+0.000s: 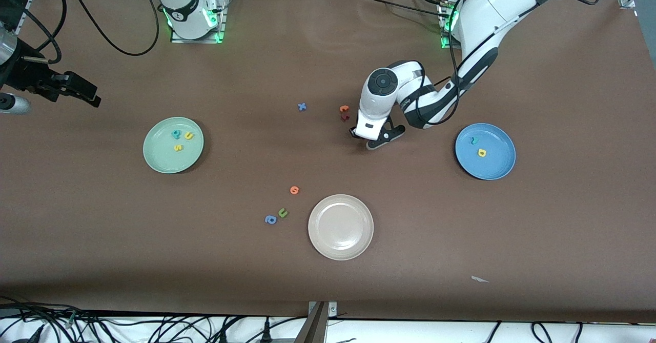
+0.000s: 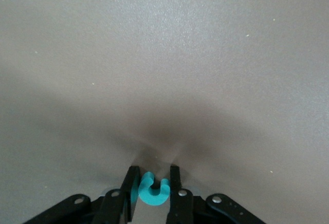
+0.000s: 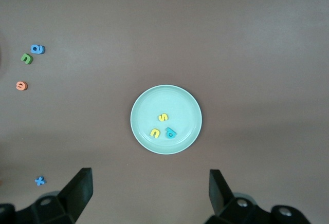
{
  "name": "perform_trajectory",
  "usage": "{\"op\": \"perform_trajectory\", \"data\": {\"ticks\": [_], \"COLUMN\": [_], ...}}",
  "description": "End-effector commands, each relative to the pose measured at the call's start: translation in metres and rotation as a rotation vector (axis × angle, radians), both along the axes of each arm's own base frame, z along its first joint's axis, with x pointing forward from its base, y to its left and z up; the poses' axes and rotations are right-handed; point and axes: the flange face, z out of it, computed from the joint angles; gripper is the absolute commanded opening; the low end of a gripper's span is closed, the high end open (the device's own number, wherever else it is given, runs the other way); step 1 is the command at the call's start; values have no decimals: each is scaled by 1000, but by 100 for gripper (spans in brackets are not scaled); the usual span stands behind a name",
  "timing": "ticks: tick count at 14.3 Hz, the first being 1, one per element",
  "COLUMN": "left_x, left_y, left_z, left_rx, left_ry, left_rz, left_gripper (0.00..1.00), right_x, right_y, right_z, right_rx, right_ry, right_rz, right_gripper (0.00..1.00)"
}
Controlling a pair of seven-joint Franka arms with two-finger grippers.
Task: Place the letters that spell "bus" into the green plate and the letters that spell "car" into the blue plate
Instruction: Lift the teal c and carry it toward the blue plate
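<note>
Item: letter-sorting bench, one moment recorded. Green plate (image 1: 173, 144), toward the right arm's end of the desk, held the teal b (image 1: 176, 134), yellow u (image 1: 189, 136) and yellow s (image 1: 178, 147); that word looked complete. Blue plate (image 1: 485, 151), toward the left arm's end, held the teal r (image 1: 474, 140) and yellow a (image 1: 482, 153). Left hand (image 2: 154, 196) was down at the brown desk (image 1: 461, 230) near mid-desk, its fingers (image 2: 131, 188) pinching the teal c (image 2: 153, 190), which sat between them, seemingly touching the surface. Step in hand, by judgement: pick-up of the last letter still needed for "car". Next move would call for a clean lift, a carry over the blue plate and a release low enough that the light foam does not bounce out. Right hand (image 3: 149, 193) waited, spread wide and holding nothing, high over the green plate. Not for sorting: blue x (image 1: 302, 106), one orange and one dark red letter close beside the left hand, one orange letter (image 1: 294, 190), green u (image 1: 282, 212), blue a (image 1: 270, 219), cream-white plate (image 1: 341, 226) nearest the front camera. Surroundings: cables along the desk edges, green lights at both arm bases.
</note>
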Motion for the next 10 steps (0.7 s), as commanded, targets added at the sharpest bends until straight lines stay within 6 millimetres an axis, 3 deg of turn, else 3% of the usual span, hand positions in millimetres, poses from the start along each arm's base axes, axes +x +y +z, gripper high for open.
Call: {"op": "perform_trajectory", "data": {"ticks": [1,5,8,10], "left_x": [24,56,83,104], "left_y": [17,58,112,160], "left_z": [7,30,51,72], "left_rx": [19,47,86,57], "left_ry": [-35,-54,-22,5], "left_rz": [35,12,-62,-105], "left_gripper": [10,5,5,5], "right_x": [0,1,1,1], "right_y": [1,1,1,1], "right_z": [5,4,4,4], "right_rx": [19,19,19,19], "right_ry": [7,10,11,11], "right_rz": [8,8,8,8], "right_gripper": [100,100,100,100]}}
